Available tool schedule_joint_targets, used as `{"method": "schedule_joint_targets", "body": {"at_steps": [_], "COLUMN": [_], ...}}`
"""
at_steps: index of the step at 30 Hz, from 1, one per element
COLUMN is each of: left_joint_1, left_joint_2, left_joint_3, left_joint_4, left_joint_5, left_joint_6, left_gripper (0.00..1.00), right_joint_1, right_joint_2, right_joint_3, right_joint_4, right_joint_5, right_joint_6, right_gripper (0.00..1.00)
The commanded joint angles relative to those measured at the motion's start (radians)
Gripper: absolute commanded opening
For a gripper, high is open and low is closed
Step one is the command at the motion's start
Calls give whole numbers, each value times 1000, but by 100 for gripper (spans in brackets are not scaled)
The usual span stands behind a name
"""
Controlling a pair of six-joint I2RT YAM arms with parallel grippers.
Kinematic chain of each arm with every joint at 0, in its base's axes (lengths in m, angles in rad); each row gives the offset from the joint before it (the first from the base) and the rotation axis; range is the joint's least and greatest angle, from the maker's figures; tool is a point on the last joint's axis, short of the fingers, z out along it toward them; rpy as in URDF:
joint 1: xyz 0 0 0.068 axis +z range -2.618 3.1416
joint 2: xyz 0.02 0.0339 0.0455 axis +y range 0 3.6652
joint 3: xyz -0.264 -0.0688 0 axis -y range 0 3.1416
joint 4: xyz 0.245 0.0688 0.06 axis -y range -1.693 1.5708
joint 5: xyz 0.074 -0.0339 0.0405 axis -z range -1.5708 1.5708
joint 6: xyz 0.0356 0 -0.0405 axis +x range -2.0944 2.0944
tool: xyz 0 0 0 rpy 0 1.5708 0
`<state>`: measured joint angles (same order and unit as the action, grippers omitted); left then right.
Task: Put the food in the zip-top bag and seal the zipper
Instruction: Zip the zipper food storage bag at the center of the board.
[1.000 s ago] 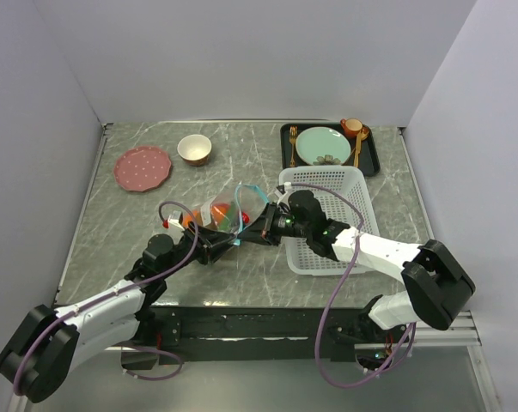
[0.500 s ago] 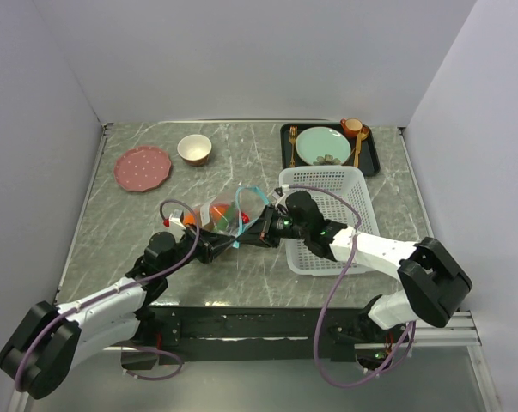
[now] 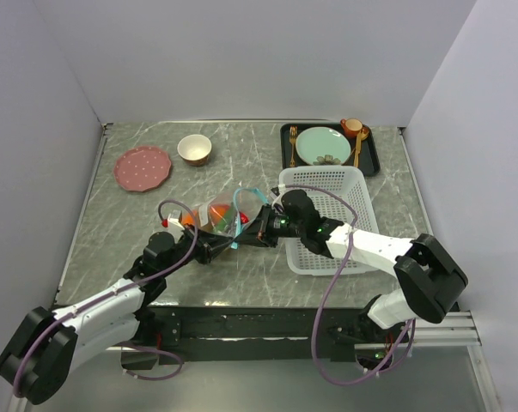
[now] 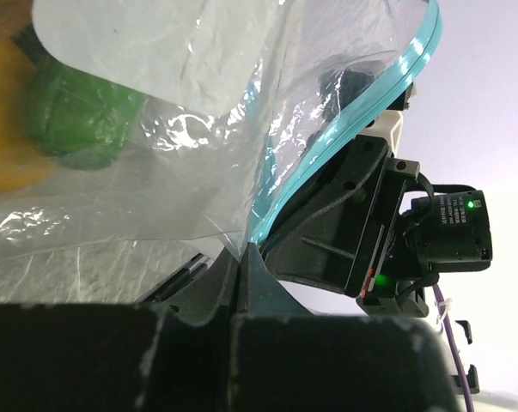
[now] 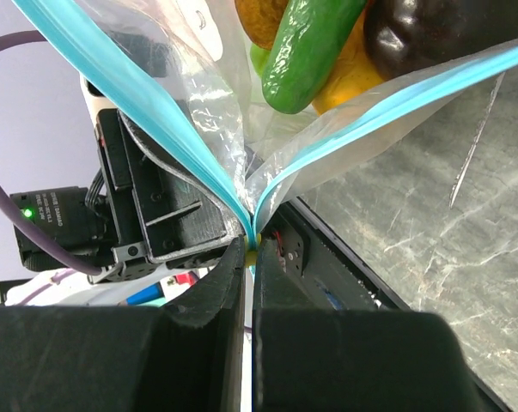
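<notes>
The clear zip-top bag (image 3: 222,213) is held above the table between both arms, with food inside. Its teal zipper (image 3: 239,211) gapes open along most of its length and closes to a point at the grippers. In the right wrist view I see a long green pepper (image 5: 306,51), a dark round fruit (image 5: 430,30) and yellow-brown fruit inside. The left wrist view shows a green pepper (image 4: 74,120) and something yellow through the plastic. My left gripper (image 3: 227,244) is shut on the bag's edge (image 4: 241,249). My right gripper (image 3: 252,233) is shut on the zipper end (image 5: 252,239).
A white mesh basket (image 3: 323,219) stands right of the bag under my right arm. At the back are a pink plate (image 3: 143,167), a small bowl (image 3: 194,148) and a black tray (image 3: 329,146) with a teal plate, cup and cutlery.
Both grippers and the bag have barely moved. The left gripper has closed; the right grip has not changed.
</notes>
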<state>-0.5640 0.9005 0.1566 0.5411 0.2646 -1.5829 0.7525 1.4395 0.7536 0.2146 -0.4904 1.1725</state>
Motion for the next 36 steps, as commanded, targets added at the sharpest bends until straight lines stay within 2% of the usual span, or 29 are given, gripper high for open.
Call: {"method": "schedule_joint_targets", "body": {"at_steps": [1,13,36], "left_joint_1": [-2,0,0], "left_joint_2": [-15,31,2], "left_joint_3": [20,26,8], "left_joint_4": [-1,40,23], "left_joint_5": [56,108,143], "left_joint_6": [27,34,35], "left_gripper": [1,1,1], "right_joint_1": [-13,-27,-42], "right_joint_2": [-5,-51,-70], "right_joint_3": [49,10,1], "right_joint_4": [16,42,42], "right_joint_5": [42,82,148], "right_joint_6": [-13,-10,-7], "right_gripper": [2,3,2]}}
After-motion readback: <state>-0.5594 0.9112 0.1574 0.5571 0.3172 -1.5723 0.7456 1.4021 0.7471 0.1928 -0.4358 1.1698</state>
